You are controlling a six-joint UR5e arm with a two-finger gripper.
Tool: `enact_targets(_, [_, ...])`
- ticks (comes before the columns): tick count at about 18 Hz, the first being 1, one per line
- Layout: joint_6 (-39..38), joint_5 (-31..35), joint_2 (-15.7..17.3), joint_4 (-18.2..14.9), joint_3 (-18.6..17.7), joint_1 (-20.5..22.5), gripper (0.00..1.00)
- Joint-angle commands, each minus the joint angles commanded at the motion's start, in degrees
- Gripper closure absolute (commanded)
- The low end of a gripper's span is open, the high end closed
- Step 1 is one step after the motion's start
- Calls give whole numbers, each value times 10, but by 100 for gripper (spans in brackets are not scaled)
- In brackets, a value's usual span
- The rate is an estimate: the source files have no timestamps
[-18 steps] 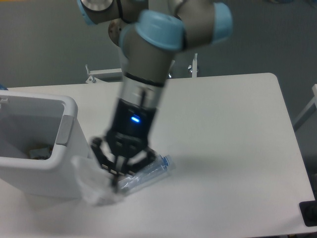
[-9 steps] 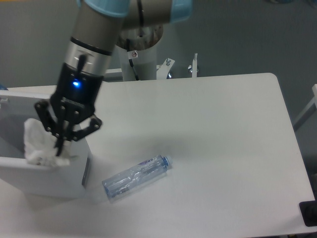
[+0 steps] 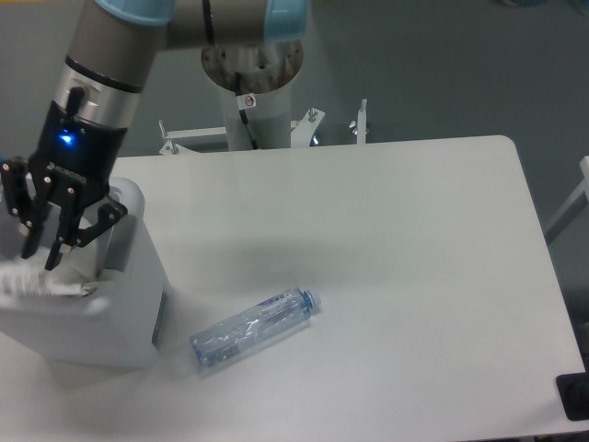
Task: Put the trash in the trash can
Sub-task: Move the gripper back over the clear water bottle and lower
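Observation:
The trash can (image 3: 92,327) is a large white bin at the table's left edge. My gripper (image 3: 40,257) hangs over its opening with the fingers spread apart, open. Just below the fingertips a crumpled pale wrapper (image 3: 26,281) is falling into the bin just behind its front rim, free of the fingers. The other piece of trash, a clear plastic bottle (image 3: 256,328) with a bluish label and cap, lies on its side on the table, right of the bin and apart from it.
The robot's base column (image 3: 253,87) stands behind the table's far edge, with metal brackets (image 3: 361,120) beside it. A dark object (image 3: 573,396) sits off the table's front right corner. The white tabletop (image 3: 396,239) stretches right of the bottle.
The arm carried the wrapper up from beside the bottle, leftward over the bin. The fingers have since spread and the wrapper is dropping into the bin. The bottle stayed put.

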Motion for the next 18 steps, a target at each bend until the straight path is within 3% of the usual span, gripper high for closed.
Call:
enact_targets(1, [0,0,-1,0,1,1,0])
enact_targets(5, [18,7,-2,0,2,11,0])
enact_targets(7, [25,21,-2,3,10,38,0])
enact_targets(12, [70,72,-40,5,22,104,0])
enact_targets(18, [114,73,-108,5,21,171,0])
